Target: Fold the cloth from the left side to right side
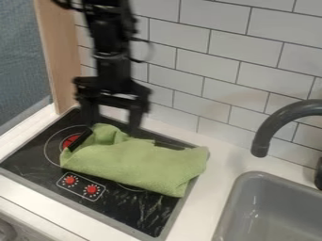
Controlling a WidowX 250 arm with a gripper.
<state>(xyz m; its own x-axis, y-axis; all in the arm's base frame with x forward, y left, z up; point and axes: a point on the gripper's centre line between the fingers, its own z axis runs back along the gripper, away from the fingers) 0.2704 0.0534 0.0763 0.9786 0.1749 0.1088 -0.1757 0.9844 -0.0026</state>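
Hanging over the far left part of the cloth, the end effector (pixel 113 127) pointed down with its two fingers spread well apart, one on either side of a raised ruck. Nothing looked pinched between them, though whether either finger touched the fabric I could not tell.

The green cloth (pixel 141 164) lay bunched across the stove (pixel 37 160), reaching over its right edge towards the tabletop (pixel 213 169). Beside its left end was a short dark bar (pixel 78 141), too unclear to name.

The step in hand seemed to be taking hold of the left side, with the fold hardly formed. Doing it well called for lowering the fingers around the outer left edge rather than the middle of the ruck, then closing on the fabric without pressing into the glass. From there, a modest lift and a low, steady sweep to the right would have laid the left side over the rest; pulling flat risked dragging the whole cloth along. Letting go gently near the right edge mattered too, since loose fabric could spring back. The faucet (pixel 277 123) and sink (pixel 264 207) stood farther right, good reason for a short sweep.
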